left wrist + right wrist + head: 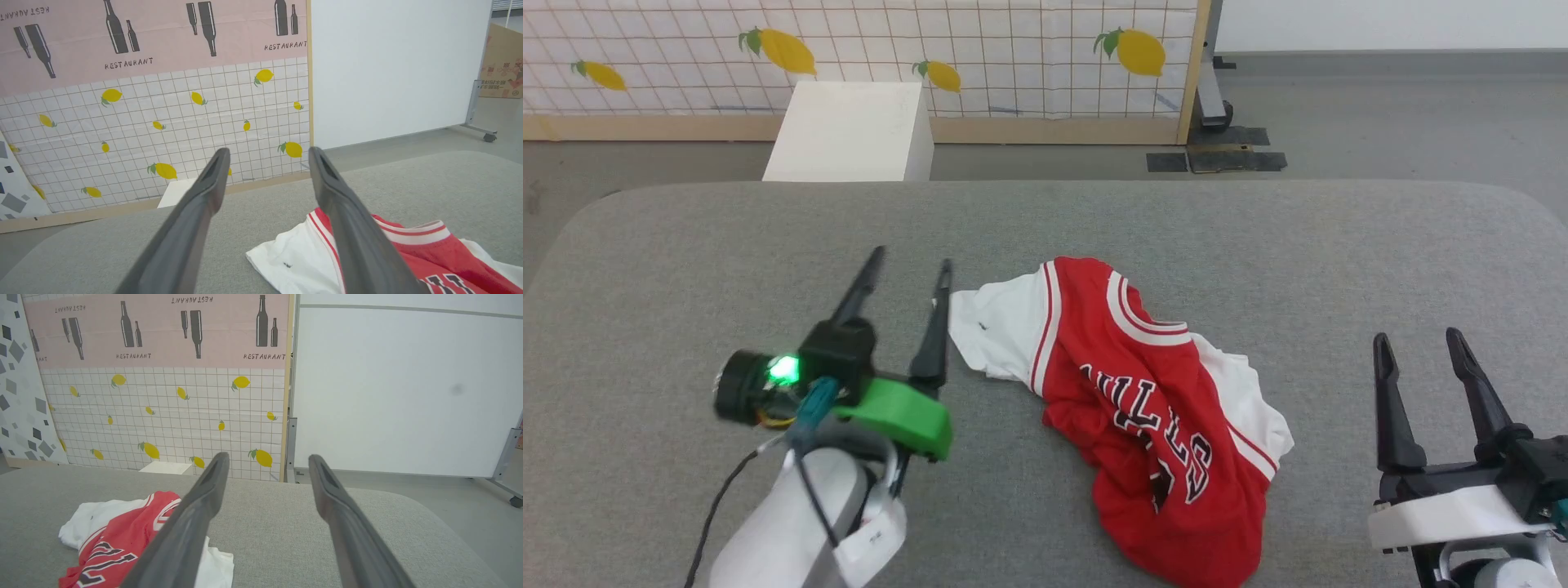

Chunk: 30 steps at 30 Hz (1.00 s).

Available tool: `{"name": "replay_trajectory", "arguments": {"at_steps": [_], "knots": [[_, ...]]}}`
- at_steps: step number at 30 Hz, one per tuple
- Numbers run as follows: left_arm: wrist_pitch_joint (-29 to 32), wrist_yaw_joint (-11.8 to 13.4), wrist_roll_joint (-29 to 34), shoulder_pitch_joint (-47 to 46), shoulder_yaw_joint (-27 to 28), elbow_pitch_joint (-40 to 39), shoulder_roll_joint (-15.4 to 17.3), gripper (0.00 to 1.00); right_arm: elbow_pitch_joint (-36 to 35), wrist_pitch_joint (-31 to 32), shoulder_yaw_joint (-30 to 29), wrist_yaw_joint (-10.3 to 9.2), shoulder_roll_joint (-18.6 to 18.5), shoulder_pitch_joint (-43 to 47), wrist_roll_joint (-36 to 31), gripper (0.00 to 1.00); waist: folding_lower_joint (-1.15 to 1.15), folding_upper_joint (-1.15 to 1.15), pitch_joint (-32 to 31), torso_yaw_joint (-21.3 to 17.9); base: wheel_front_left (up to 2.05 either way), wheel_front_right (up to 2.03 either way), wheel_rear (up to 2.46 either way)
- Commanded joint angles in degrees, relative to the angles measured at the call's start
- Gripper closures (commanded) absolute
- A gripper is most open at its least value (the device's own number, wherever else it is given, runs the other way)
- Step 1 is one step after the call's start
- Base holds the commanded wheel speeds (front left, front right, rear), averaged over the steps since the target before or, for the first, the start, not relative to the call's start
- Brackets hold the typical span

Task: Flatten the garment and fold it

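The garment point(1152, 408), a red shirt with white sleeves, striped trim and black white-outlined lettering, lies crumpled in the middle of the grey table point(686, 245). My left gripper point(912, 265) hovers just left of its white sleeve, open and empty. In the left wrist view the garment point(294, 257) lies low and to the right of my left gripper point(267, 153). My right gripper point(1419, 336) stands open near the table's right front, apart from the shirt. In the right wrist view the garment point(118, 535) sits lower left of my right gripper point(267, 457).
A white box point(854, 131) stands on the floor beyond the table's far edge. Behind it runs a lemon-print tiled panel point(1013, 49). A white board on wheels point(400, 392) stands at the right. The table has free room on both sides of the shirt.
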Motion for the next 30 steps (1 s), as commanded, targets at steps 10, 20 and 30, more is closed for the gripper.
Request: {"name": "replay_trajectory", "arguments": {"at_steps": [10, 20, 30], "knots": [[-0.2, -3.5, 11.4, 14.9, 16.7, -8.3, -5.8, 0.0, -1.0, -0.3, -0.8, -0.09, 0.0, 1.3, 1.9, 0.0, 0.0, 0.0, -0.5, 1.3, 0.0, 0.0, 0.0], [-0.2, -9.3, 16.1, 22.0, 24.6, -7.1, -10.9, 0.0, -0.5, -0.3, -1.3, -0.09, 0.0, 2.5, 2.9, 0.0, 0.0, 0.0, -1.6, 1.3, 0.0, 0.0, 0.0], [-0.2, -14.2, 18.3, 24.6, 29.0, -5.7, -14.1, 0.0, 0.3, -0.3, -1.1, -0.09, 0.0, 3.9, 3.9, 0.0, 0.0, 0.0, -2.6, 1.3, 0.0, 0.0, 0.0]]}}
